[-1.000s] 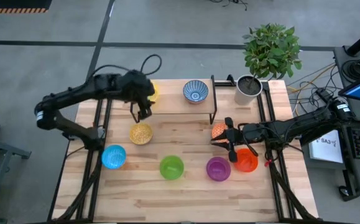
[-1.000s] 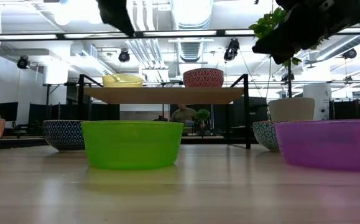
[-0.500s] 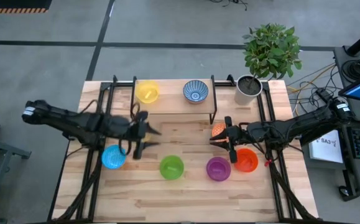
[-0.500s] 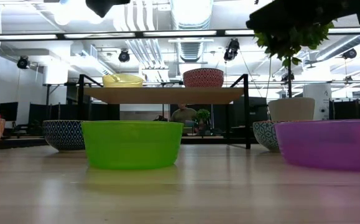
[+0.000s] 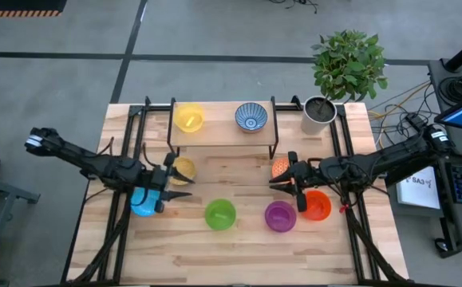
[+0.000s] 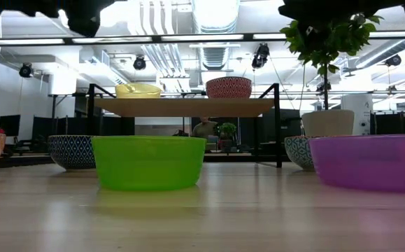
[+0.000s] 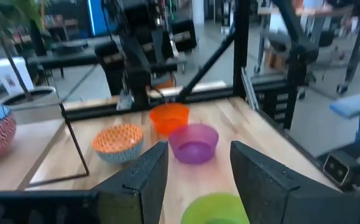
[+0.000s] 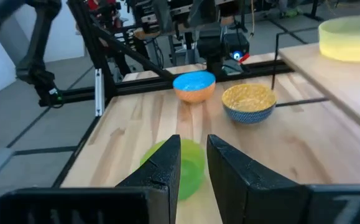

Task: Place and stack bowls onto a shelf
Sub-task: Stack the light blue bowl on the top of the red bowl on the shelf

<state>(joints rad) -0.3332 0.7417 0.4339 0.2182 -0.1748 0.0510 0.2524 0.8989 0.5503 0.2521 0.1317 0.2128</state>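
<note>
The shelf [image 5: 221,131] stands at the far side of the table and carries the yellow bowl [image 5: 188,117] and the blue-and-white bowl [image 5: 250,117]. On the table sit the gold-speckled bowl [image 5: 184,167], the light blue bowl [image 5: 143,202], the green bowl [image 5: 220,214], the purple bowl [image 5: 280,216], the orange-red bowl [image 5: 318,206] and the orange patterned bowl [image 5: 279,167]. My left gripper [image 5: 184,186] is open between the gold-speckled and light blue bowls, pointing right. My right gripper [image 5: 273,180] is narrowly open, above the table beside the orange patterned bowl, pointing left.
A grey plant pot [image 5: 319,114] with a leafy plant stands at the table's far right corner, next to the shelf's black leg [image 5: 274,127]. Bare wood [image 5: 231,255] stretches along the near edge. Black frame rails [image 5: 127,135] run along both table sides.
My left gripper has drawn away from the yellow bowl on the shelf and swung toward the table's near left. It is still moving between the gold-speckled and light blue bowls. The yellow bowl stays on the shelf.
</note>
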